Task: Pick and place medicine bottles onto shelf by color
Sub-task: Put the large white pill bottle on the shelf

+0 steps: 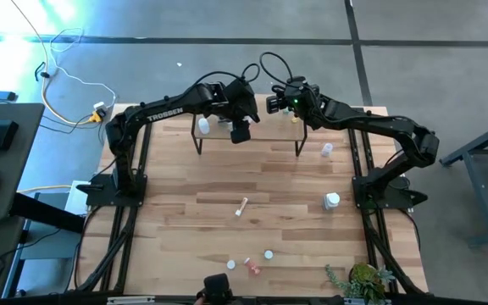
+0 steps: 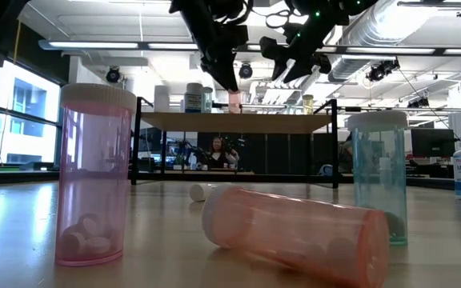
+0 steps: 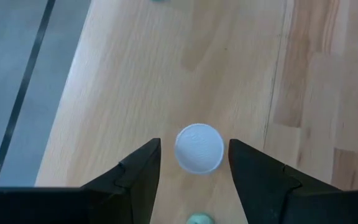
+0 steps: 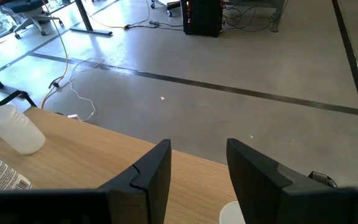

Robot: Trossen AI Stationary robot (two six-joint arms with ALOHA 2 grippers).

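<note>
Both arms reach over the shelf [image 1: 248, 127], a small wooden board on thin black legs standing at the far edge of the desk [image 1: 185, 203]. The left gripper [image 3: 194, 165] hangs over the middle of the shelf with its fingers apart, straddling the white cap of a bottle [image 3: 199, 148] that stands upright on the board; the fingers do not touch the cap on either side. The right gripper [image 4: 197, 165] hovers over the shelf's right end, its fingers also apart and holding nothing. A white bottle [image 1: 202, 125] stands at the shelf's left end.

Other bottles lie scattered on the desk: a white one [image 1: 332, 201] near the right edge, a pink one on its side [image 1: 242, 207] near the front edge, and a few small ones [image 1: 251, 265] beside it. In the low view a pink vial [image 2: 94, 172] and a green vial [image 2: 378, 176] stand upright, with another pink vial [image 2: 294, 232] lying between them.

These bottles look like light, stiff, smooth plastic, likely to slip or tip under a careless squeeze. A firm hold across the round body just under the cap seems safest; the ones on their sides may roll away when nudged.
</note>
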